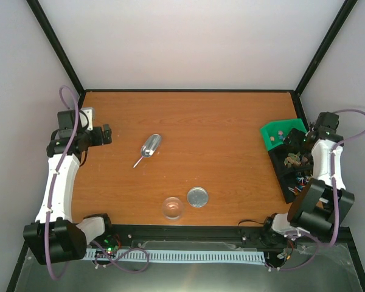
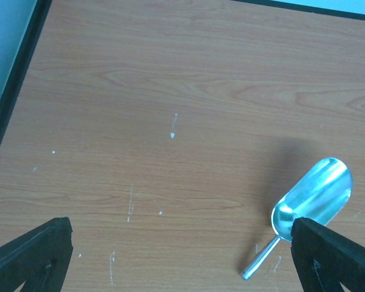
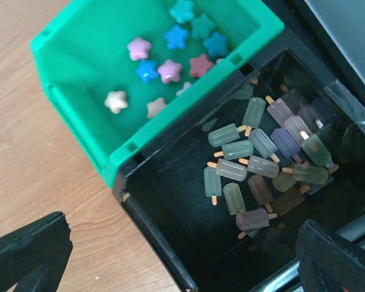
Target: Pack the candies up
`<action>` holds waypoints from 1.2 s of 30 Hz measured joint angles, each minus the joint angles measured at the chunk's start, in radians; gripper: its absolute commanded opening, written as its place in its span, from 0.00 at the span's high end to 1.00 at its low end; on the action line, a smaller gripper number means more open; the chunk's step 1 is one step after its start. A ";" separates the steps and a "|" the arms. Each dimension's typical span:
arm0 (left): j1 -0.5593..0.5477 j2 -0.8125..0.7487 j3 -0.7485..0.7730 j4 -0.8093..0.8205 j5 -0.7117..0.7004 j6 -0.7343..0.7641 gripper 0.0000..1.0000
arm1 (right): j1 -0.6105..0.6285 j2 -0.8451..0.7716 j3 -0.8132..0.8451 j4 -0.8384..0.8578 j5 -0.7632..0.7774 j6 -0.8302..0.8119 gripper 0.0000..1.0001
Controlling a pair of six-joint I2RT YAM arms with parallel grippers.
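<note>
The candies (image 3: 169, 56) are tiny star-shaped pieces in pink, blue, teal and cream, lying in a green bin (image 3: 79, 36) at the table's right edge (image 1: 278, 134). My right gripper (image 3: 182, 224) hangs open above the black tray beside that bin, holding nothing; from above it shows at the right edge (image 1: 304, 141). A silver scoop (image 2: 313, 196) lies on the wood left of centre (image 1: 151, 146). My left gripper (image 2: 179, 228) is open over bare table left of the scoop (image 1: 106, 134). A clear jar (image 1: 173, 208) and a round silver lid (image 1: 198, 196) sit near the front.
The black tray (image 3: 164, 243) next to the green bin holds several dull popsicle-shaped pieces (image 3: 255, 164); its nearer compartment (image 1: 298, 179) has colourful thin bits. Black frame rails border the table (image 1: 188, 91). Bare wood (image 1: 219, 140) spans the middle.
</note>
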State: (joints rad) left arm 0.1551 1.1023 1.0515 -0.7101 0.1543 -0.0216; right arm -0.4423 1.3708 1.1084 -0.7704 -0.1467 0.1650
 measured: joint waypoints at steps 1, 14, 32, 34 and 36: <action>0.000 0.008 0.006 0.000 -0.008 -0.005 0.00 | -0.005 0.017 0.000 0.000 0.006 0.013 0.00; 0.000 0.039 0.014 0.008 -0.092 -0.071 0.00 | -0.014 0.258 0.108 0.044 0.057 0.167 0.00; 0.000 0.100 0.015 0.010 -0.132 -0.099 0.00 | 0.072 0.465 0.223 0.108 0.127 0.267 0.31; 0.000 0.102 0.015 0.007 -0.134 -0.101 0.00 | 0.082 0.469 0.224 0.111 0.135 0.267 0.32; -0.001 0.102 0.016 0.006 -0.140 -0.103 0.00 | 0.095 0.473 0.226 0.114 0.145 0.269 0.35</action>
State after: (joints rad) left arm 0.1543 1.2045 1.0672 -0.7036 0.0147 -0.1242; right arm -0.3473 1.8442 1.3346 -0.6559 -0.0013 0.4335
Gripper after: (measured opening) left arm 0.999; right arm 0.678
